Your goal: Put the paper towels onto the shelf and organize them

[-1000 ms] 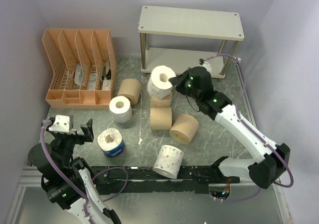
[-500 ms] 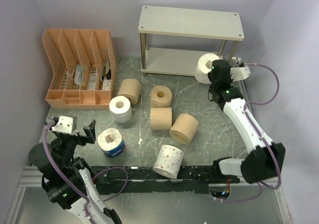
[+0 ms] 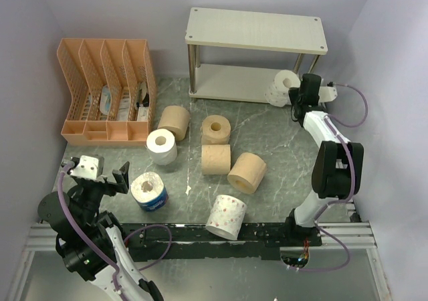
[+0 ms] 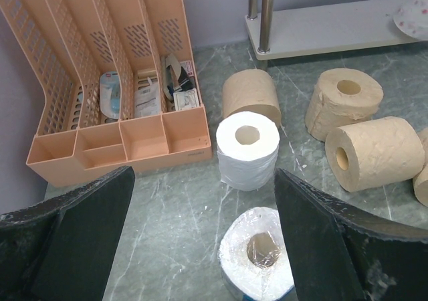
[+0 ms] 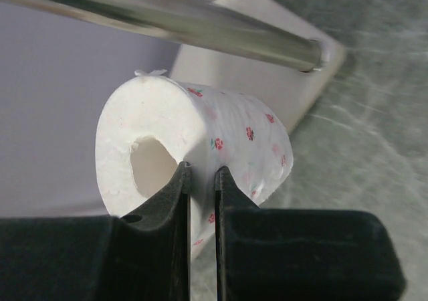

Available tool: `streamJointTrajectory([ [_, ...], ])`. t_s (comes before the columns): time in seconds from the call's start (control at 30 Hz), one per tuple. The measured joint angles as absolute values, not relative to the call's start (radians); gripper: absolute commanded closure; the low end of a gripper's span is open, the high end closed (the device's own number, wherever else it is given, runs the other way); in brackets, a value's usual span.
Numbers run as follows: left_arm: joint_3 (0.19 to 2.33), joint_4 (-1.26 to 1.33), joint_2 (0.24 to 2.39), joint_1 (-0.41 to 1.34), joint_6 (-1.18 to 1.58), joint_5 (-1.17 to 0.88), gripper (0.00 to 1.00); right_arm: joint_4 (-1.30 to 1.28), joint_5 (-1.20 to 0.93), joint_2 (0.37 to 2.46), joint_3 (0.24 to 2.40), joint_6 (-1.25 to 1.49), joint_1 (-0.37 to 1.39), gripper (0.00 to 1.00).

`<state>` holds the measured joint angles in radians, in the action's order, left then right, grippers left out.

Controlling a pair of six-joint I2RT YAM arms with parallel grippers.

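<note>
My right gripper (image 3: pixel 295 95) is shut on the wall of a white flower-printed roll (image 3: pixel 282 85), one finger in its core. It holds the roll at the right front corner of the shelf's lower board (image 3: pixel 234 81). The right wrist view shows the gripper (image 5: pixel 199 170), the roll (image 5: pixel 221 140) and a silver post (image 5: pixel 167 10) above. My left gripper (image 3: pixel 100 174) is open and empty at the near left, with the blue-wrapped roll (image 4: pixel 257 261) below its jaws. Tan rolls (image 3: pixel 175 122) (image 3: pixel 216 128) (image 3: pixel 215 159) (image 3: pixel 247 172), a white roll (image 3: pixel 161 146) and a speckled roll (image 3: pixel 226 215) lie on the table.
The orange mesh organizer (image 3: pixel 107 90) stands at the back left, holding small items. The shelf's top board (image 3: pixel 257 30) is bare. Purple walls close in the left, back and right. A black rail (image 3: pixel 200 237) runs along the near edge.
My right arm has carried the flowered roll from the table's centre to the right end of the shelf's lower board. The left arm has barely moved.
</note>
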<state>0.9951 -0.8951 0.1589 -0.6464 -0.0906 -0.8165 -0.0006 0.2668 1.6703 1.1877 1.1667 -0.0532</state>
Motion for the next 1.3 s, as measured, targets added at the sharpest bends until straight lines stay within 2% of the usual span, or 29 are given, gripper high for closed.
streamJointTrajectory([
  [0.4,0.994,-0.895,0.171,-0.657,-0.094,-0.817,0.04,0.072,0.242,1.816,1.440,1.151,-0.051,1.00],
  [0.87,0.992,-0.896,0.173,-0.696,-0.094,-0.818,0.05,0.050,0.361,1.880,1.412,1.092,-0.051,1.00],
  [0.93,0.991,-0.896,0.173,-0.703,-0.094,-0.818,0.05,0.064,0.366,1.881,1.412,1.075,-0.051,0.92],
  [1.0,0.989,-0.896,0.173,-0.709,-0.094,-0.818,0.06,0.083,0.366,1.881,1.412,1.053,-0.051,0.74],
  [1.1,0.989,-0.896,0.172,-0.715,-0.094,-0.818,0.06,0.126,0.357,1.880,1.411,1.026,-0.051,0.41],
  [1.17,0.989,-0.896,0.170,-0.720,-0.094,-0.820,0.06,0.170,0.349,1.868,1.392,1.012,-0.051,0.10],
  [1.2,0.989,-0.896,0.170,-0.723,-0.094,-0.820,0.06,0.187,0.345,1.853,1.372,1.006,-0.051,0.05],
  [1.3,0.989,-0.896,0.170,-0.729,-0.094,-0.822,0.07,0.220,0.332,1.801,1.314,0.986,-0.051,0.03],
])
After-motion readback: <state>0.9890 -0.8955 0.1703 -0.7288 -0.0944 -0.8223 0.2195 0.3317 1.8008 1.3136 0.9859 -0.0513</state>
